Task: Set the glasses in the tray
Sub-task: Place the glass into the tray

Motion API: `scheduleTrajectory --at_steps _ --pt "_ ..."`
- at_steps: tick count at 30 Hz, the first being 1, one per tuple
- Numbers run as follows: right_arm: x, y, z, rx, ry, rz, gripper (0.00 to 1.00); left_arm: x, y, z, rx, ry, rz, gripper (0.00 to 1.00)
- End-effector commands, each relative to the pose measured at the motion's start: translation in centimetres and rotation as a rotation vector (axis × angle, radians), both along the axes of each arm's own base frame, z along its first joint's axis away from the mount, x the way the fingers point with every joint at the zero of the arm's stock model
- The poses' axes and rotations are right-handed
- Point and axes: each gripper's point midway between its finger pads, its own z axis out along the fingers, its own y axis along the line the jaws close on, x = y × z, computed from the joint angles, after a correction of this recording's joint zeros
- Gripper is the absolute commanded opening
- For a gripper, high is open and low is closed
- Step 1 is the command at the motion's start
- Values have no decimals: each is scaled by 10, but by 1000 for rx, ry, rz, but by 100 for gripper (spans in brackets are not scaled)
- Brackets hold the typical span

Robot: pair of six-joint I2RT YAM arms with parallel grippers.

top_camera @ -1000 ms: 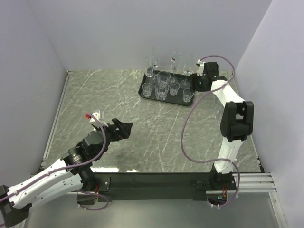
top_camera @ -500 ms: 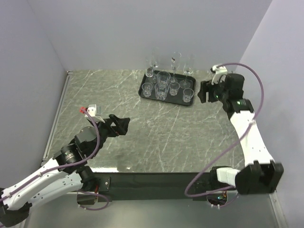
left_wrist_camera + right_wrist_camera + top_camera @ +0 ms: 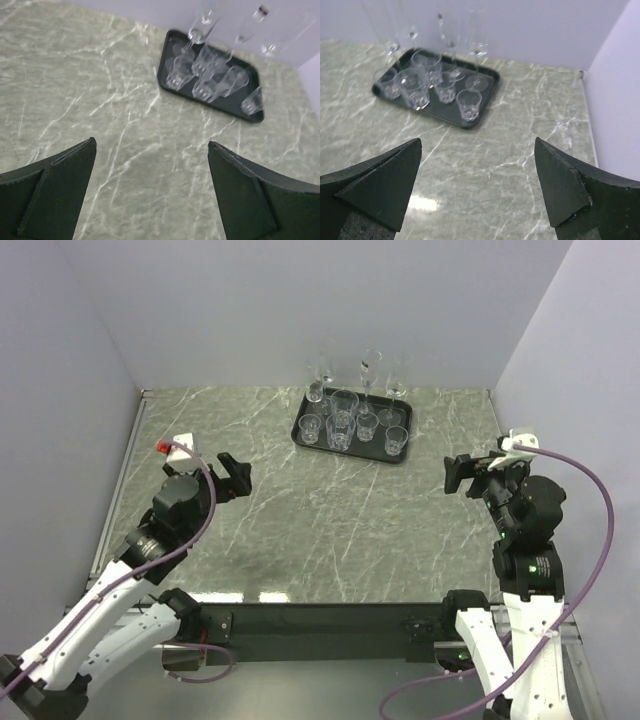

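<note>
place: robot lab test cell | enclosure: plain pale walls (image 3: 250, 310) on three sides of a marble-patterned desk (image 3: 320, 530) | rig: left arm (image 3: 110, 600) and right arm (image 3: 525, 540), purple-cabled, bolted to a black rail (image 3: 320, 623) at the desk's near edge

Clear colourless glasses (image 3: 341, 430) stand in a black tray (image 3: 368, 448) on a grey-green, white-veined table (image 3: 330, 520).

Glasses (image 3: 342, 425) on tray (image 3: 350, 452), top view: clear, crowded, overlapping; count not sure. Flutes (image 3: 477, 47), right wrist view: some bowls cut off by top edge. Left wrist view: flutes blurred, rims past top edge. Left hand (image 3: 151, 145), right hand (image 3: 477, 142): finger bases cut off by bottom edge. Left arm (image 3: 100, 605), right arm (image 3: 530, 630), top view: lower runs cut by frame edge.
</note>
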Motion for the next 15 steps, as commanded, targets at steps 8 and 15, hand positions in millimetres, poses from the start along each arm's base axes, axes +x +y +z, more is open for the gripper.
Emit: scheduleTrajectory --at_steps 8,15 --pt "4 -62 -30 93 10 -386 100 53 75 -13 26 71 104 99" --pt "3 -83 -38 120 -1 -523 100 55 96 -37 48 95 194 99"
